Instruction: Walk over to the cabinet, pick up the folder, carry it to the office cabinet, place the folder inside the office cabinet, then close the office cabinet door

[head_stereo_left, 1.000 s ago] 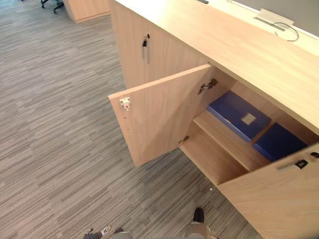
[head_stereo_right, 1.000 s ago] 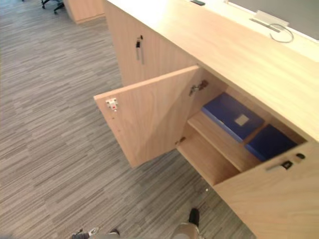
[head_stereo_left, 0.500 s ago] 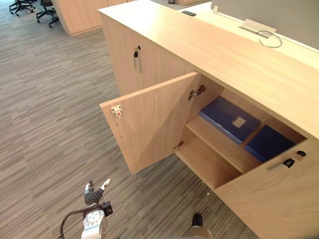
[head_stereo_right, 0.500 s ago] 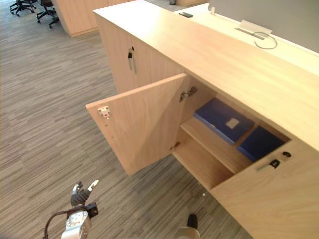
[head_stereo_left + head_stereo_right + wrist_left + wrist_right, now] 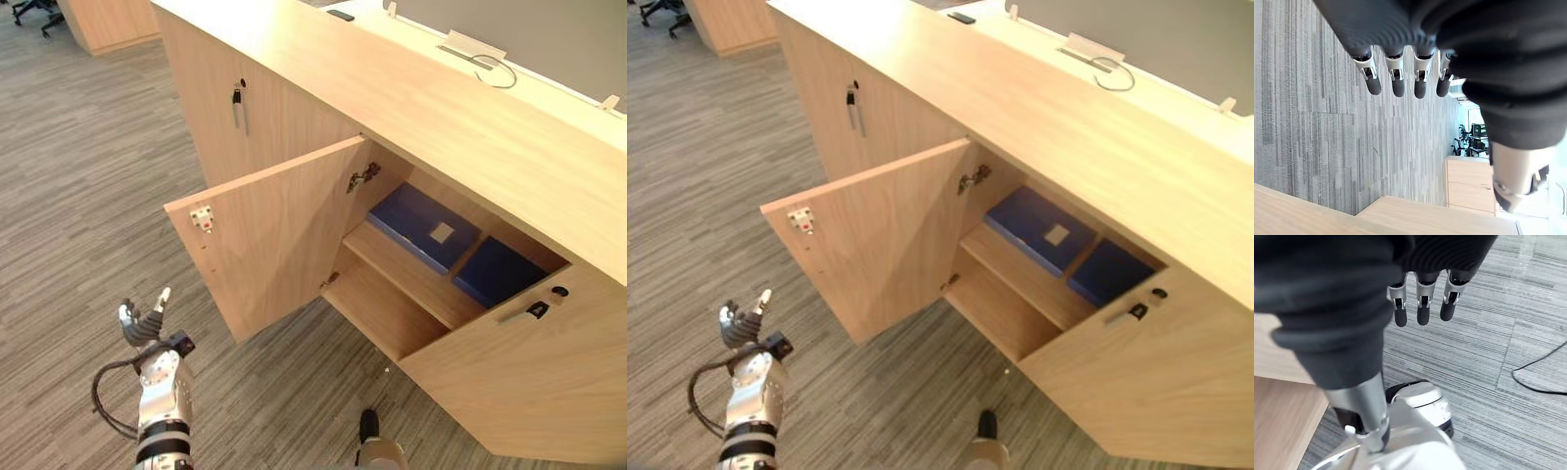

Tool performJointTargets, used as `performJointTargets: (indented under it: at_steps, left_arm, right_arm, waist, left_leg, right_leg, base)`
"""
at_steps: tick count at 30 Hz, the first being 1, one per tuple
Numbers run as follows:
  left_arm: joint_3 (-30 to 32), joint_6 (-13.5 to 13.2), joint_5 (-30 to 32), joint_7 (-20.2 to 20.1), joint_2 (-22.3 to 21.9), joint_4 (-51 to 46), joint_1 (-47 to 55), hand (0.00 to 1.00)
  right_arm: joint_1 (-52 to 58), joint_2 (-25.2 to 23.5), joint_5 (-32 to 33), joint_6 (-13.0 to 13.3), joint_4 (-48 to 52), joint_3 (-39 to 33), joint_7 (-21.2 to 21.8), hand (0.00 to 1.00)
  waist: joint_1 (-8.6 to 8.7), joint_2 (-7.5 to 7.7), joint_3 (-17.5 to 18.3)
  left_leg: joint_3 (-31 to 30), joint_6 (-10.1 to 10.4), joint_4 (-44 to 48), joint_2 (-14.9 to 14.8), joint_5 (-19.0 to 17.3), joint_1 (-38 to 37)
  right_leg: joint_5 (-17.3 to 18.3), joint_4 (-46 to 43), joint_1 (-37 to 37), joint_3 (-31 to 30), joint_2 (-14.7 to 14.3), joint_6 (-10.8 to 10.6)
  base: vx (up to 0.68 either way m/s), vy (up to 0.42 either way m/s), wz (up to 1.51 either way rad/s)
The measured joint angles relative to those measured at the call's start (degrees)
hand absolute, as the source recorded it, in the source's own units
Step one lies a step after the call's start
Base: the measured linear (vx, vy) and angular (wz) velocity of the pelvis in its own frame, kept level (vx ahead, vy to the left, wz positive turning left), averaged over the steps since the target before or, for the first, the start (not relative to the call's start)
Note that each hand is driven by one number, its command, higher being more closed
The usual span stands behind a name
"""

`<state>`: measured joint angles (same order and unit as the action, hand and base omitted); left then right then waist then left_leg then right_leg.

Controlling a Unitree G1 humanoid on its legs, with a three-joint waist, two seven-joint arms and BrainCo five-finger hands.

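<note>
An office floor of grey striped carpet (image 5: 78, 196), with a long light-wood cabinet (image 5: 411, 108) running across it. The cabinet's left door (image 5: 274, 235) stands open and the right door (image 5: 529, 382) is shut. On the inner shelf (image 5: 402, 279) a blue folder (image 5: 416, 227) lies flat, its white label facing up and its long side running along the shelf, parallel to the cabinet front. A second blue folder (image 5: 500, 271) lies just beside it. The left hand (image 5: 142, 326) hovers over the carpet, well apart from the cabinet, fingers loosely spread and empty. The right hand (image 5: 1423, 308) hangs above the carpet, fingers straight, holding nothing.
</note>
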<state>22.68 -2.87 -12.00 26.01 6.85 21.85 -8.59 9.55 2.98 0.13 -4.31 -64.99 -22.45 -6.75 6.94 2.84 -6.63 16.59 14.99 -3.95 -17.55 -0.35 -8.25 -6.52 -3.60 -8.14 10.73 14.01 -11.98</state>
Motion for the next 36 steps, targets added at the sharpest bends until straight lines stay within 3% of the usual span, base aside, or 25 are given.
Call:
performJointTargets:
  at_steps: [6, 12, 17, 21, 26, 28, 30, 36]
  left_arm:
    - [0.6, 0.0, 0.0, 0.0, 1.4, 0.0, -4.9, 0.00]
    - [0.6, -0.1, -0.2, -0.6, 7.5, 3.6, -9.2, 0.00]
    - [-6.9, 0.1, 0.2, -6.4, 14.2, 14.6, -15.3, 0.00]
    - [-11.6, 0.1, 0.2, -9.3, 16.8, 22.8, -20.0, 0.00]
    - [-15.2, 0.2, 2.4, -9.2, 18.6, 23.7, -20.4, 0.00]
    - [-17.4, 0.5, 3.6, -8.9, 17.8, 21.7, -20.0, 0.00]
    - [-20.5, 0.4, 2.5, -8.8, 16.1, 12.8, -14.8, 0.00]
    - [-36.0, -3.8, -2.5, -9.9, 11.3, -2.8, -0.5, 0.00]
  right_arm:
    - [3.7, -0.5, 0.0, 0.0, -0.5, -1.3, 0.6, 0.00]
    - [6.4, -1.6, 0.0, -0.1, -0.5, -3.4, 1.7, 0.00]
    - [6.7, -1.5, 0.0, 0.0, 0.1, -3.4, 2.9, 0.00]
    - [6.7, -1.4, 1.0, 0.0, 0.4, -3.4, 3.3, 0.00]
    - [7.1, -1.3, 1.0, 0.1, 0.6, -3.4, 3.3, 0.00]
    - [7.9, -1.5, 1.0, 0.2, 0.5, -3.4, 3.3, 0.00]
    - [8.6, -1.6, 0.9, 0.2, 0.2, -3.4, 3.3, 0.00]
    - [7.9, -4.2, 1.0, 1.2, 0.0, -5.1, 2.6, 0.00]
  waist:
    - [0.59, 1.63, -1.0]
    - [1.21, 2.49, -1.3]
    - [1.59, 2.75, -1.2]
    - [2.09, 2.79, -1.2]
    - [2.47, 3.03, -1.1]
    - [1.96, 3.20, -1.0]
    - [0.59, 3.70, -0.7]
    - [-2.75, 4.53, 0.3]
  left_leg:
    - [2.5, 0.1, 0.0, -0.2, -0.3, -1.9]
    - [4.9, 0.2, 0.0, -1.7, -1.0, -4.5]
    - [5.6, 0.1, -0.1, -1.5, -0.9, -5.2]
    - [6.2, 0.1, -0.1, -1.4, -0.9, -6.2]
    - [6.3, 0.1, -0.1, -1.4, -1.0, -6.4]
    - [5.4, 0.5, -0.6, -1.5, -1.2, -5.7]
    - [4.8, 0.1, -0.9, -1.5, -0.9, -5.4]
    - [2.1, 0.1, -0.9, -0.1, -0.9, -4.8]
  right_leg:
    - [0.2, -2.0, -0.8, -0.5, -0.4, 0.3]
    - [1.3, -3.9, -1.0, -1.9, -2.4, 1.1]
    - [1.7, -5.1, -1.4, -2.3, -2.3, 1.1]
    - [1.7, -5.7, -1.4, -2.3, -2.3, 1.1]
    - [1.7, -5.8, -1.4, -2.2, -2.2, 1.2]
    - [1.8, -5.1, -0.9, -1.3, -2.1, 1.2]
    - [1.8, -4.7, -0.6, -0.6, -1.8, 1.2]
    - [1.1, -4.6, 1.4, 2.0, 0.6, 0.3]
  base:
    - [0.00, -0.006, -0.17]
    - [-0.01, -0.021, -0.18]
    - [0.00, -0.004, -0.04]
    - [0.00, 0.003, -0.08]
    - [-0.01, -0.001, 0.01]
    - [-0.02, -0.003, 0.18]
    - [0.02, 0.003, 0.18]
    - [0.06, 0.043, 0.29]
